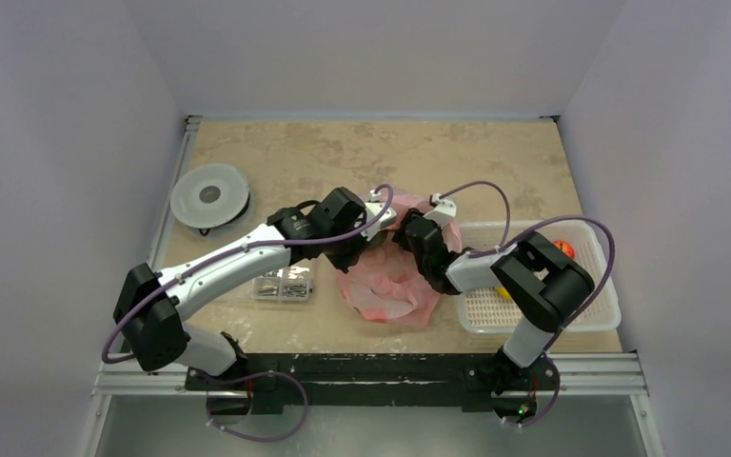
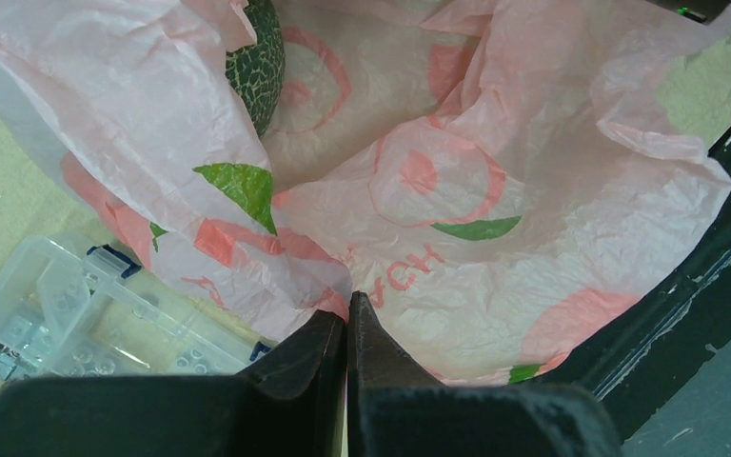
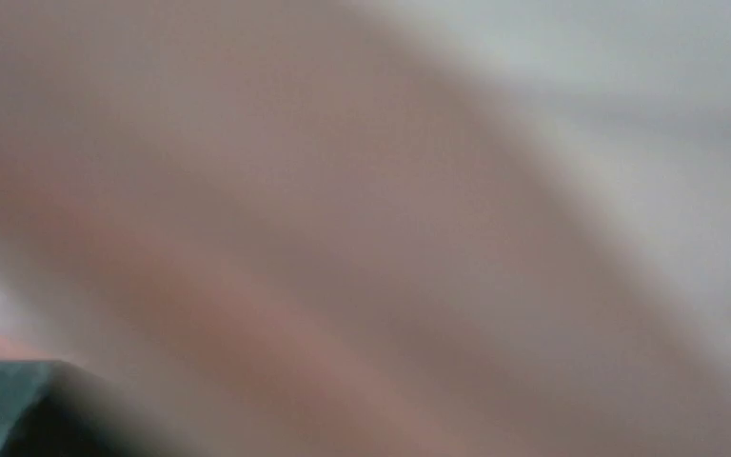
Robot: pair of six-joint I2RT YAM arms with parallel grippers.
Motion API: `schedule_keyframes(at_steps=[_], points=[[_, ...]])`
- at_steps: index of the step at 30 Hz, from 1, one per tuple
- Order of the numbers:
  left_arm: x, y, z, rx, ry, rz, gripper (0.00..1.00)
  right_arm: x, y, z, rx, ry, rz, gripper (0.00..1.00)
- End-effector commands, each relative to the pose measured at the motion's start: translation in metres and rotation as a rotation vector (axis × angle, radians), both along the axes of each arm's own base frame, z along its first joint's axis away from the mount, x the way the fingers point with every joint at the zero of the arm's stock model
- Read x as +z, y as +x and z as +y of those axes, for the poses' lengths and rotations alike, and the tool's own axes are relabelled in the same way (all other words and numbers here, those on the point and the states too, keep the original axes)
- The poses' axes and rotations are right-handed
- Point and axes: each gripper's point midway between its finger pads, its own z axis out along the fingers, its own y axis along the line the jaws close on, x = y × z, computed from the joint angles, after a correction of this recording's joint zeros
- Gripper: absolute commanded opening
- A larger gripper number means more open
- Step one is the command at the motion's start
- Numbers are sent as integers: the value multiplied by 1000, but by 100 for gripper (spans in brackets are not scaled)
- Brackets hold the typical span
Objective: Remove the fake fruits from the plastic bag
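Beige mottled desk carries everything. Nearest, the left jaws are closed, pinching the edge of the crinkly translucent pink plastic bag at mid-desk. Farther inside it lies a dark green oval fake fruit. The right jaws, reaching into the bag, are half open and closing.

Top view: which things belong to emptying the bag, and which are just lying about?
Job in hand:
plastic bag
dark green fruit, inside it
left gripper, pinching the bag's edge
white basket, probably the drop-off

Lying about:
clear parts box
grey round disc
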Motion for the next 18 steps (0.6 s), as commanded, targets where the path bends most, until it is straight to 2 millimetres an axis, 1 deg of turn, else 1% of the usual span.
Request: schedule_keyframes(at_steps=[1,5,9,10,11,13,14,15,16,18], points=[[22,3,-5,-23,-53,-64,0,24,24,19,20,52,-90,49],[22,3,-4,-20,-52,-67,0,32,38,23,-36,93,-99,49],[22,3,-4,-21,-50,-66,0,28,52,25,-105,90,-78,48],[22,3,-5,-22,-52,-65,0,25,55,27,-103,80,-75,45],[22,3,-4,-22,-52,-66,0,21,57,28,-100,54,-69,40],[20,4,-3,-20,-46,-68,0,10,55,26,-88,-9,-24,38],[20,4,-3,-17,-41,-70,0,7,50,26,-65,-25,-18,38],[18,5,-2,-16,-37,-70,0,8,44,25,-32,-42,-27,38],[18,5,-2,-16,-33,-70,0,12,38,22,-7,-61,-38,39],[16,5,-2,-15,-27,-67,0,12,23,12,26,-102,-19,40]])
